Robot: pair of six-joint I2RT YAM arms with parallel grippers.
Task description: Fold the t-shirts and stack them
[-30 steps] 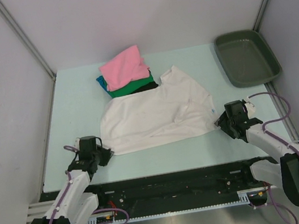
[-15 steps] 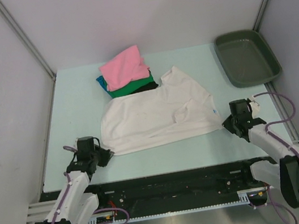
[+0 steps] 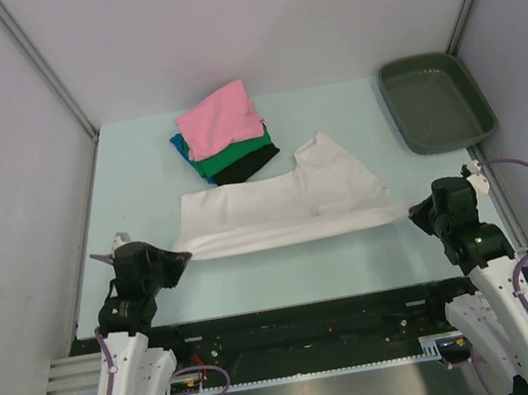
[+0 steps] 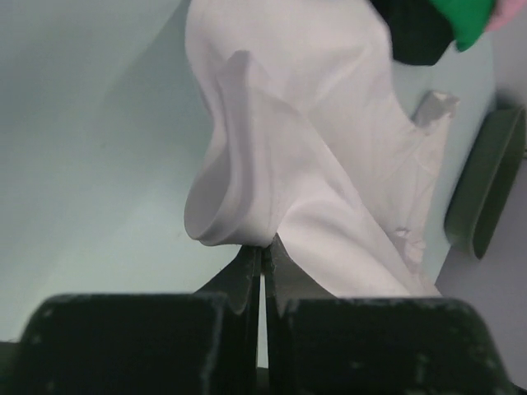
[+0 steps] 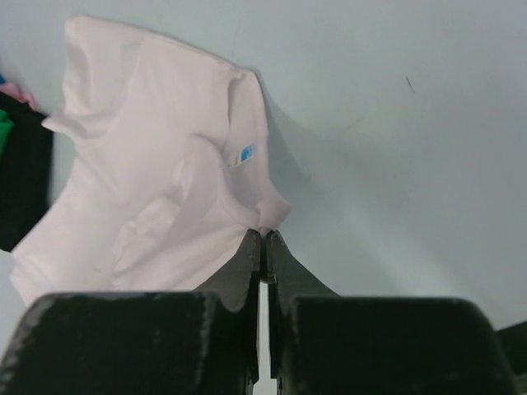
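Left jaws and right jaws each pinched shut on a near corner of the white t-shirt (image 3: 286,209), its edge pulled taut above the surface before the folded stack (image 3: 223,135); straightening underway, and next it likely needs both arms laying that edge back down together.

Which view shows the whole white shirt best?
Top external: the white shirt shows edge to edge, its near hem pinched at either end by the left tool and the right tool. Each wrist view shows it foreshortened from its own pinched corner; the right one also catches a blue tag.
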